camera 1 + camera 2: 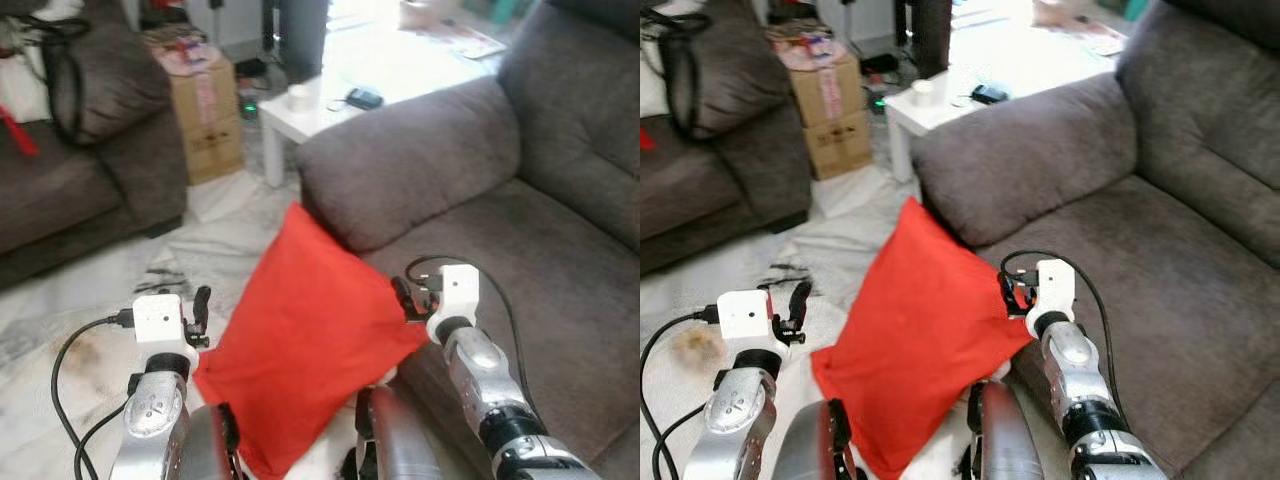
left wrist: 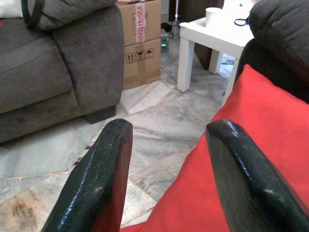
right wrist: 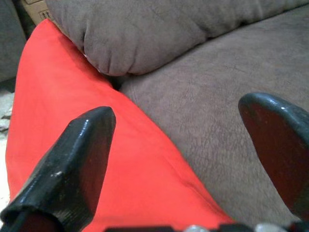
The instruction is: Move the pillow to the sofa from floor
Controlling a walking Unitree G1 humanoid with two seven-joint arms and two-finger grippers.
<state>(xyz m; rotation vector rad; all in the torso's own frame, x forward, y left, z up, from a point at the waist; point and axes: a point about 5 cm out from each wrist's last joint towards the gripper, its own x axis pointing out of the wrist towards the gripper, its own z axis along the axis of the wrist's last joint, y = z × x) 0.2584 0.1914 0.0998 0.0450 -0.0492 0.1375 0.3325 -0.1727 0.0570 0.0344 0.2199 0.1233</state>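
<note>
I see the red pillow [image 1: 305, 335] leaning on the grey sofa [image 1: 560, 260], left tool [image 2: 166, 188] and right tool [image 3: 186, 159] both released beside it.

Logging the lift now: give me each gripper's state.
Left gripper: open, at the pillow's left edge.
Right gripper: open, at the pillow's right edge by the sofa.

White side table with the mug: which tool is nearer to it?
Left. The left tool sits at the red pillow's floor-side edge, facing the white side table; the right tool is at the pillow's sofa-side edge.
</note>
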